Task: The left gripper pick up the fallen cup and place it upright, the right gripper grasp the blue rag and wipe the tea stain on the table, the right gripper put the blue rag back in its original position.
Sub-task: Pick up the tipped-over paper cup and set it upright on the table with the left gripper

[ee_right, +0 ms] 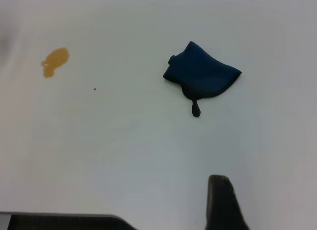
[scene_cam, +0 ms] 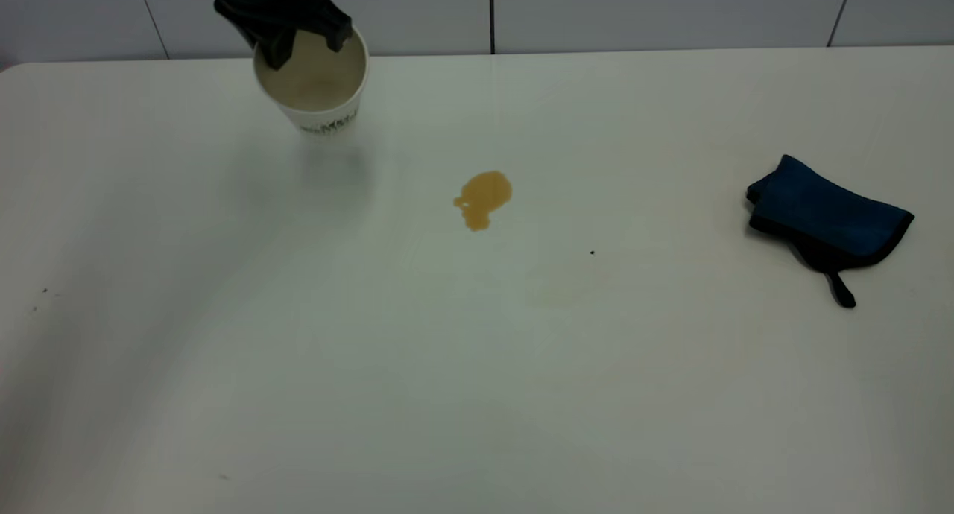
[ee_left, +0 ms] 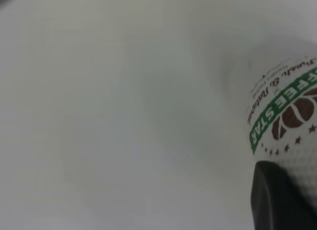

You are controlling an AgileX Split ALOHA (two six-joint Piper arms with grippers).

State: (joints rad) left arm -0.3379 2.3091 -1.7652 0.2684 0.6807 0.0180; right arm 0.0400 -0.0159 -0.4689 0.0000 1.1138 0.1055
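Left gripper: the black left gripper with dark matte fingers point(scene_cam: 302, 37) is at the far left of the table, its fingers closed over the rim of the cup, one finger point(scene_cam: 277, 48) reaching down inside the mouth and the other at the far rim.
Cup: the white paper coffee cup with a green logo band point(scene_cam: 317, 89) hangs in that gripper, tilted so its cream inside faces the exterior camera; its base looks clear of the tabletop, with a faint shadow below it. In the left wrist view the cup point(ee_left: 287, 126) shows its green band and brown bean emblem, with a dark finger point(ee_left: 277, 200) pressed against its wall.
Tea stain: the amber-brown irregular blotch of liquid point(scene_cam: 483, 198) lies on the table, well apart from the held cup, between it and the rag.
Blue rag: the small folded dark-blue cloth with black edging and a short black loop tab point(scene_cam: 827, 220) lies flat, far across the table from the left gripper, beyond the stain.
Right gripper: only one dark fingertip point(ee_right: 223, 203) shows at the edge of the right wrist view, above the table and well apart from the rag point(ee_right: 200, 74); how far it is open cannot be told.
Table: the large plain white smooth tabletop point(scene_cam: 477, 387) carries a tiny black speck point(scene_cam: 592, 252) between stain and rag.
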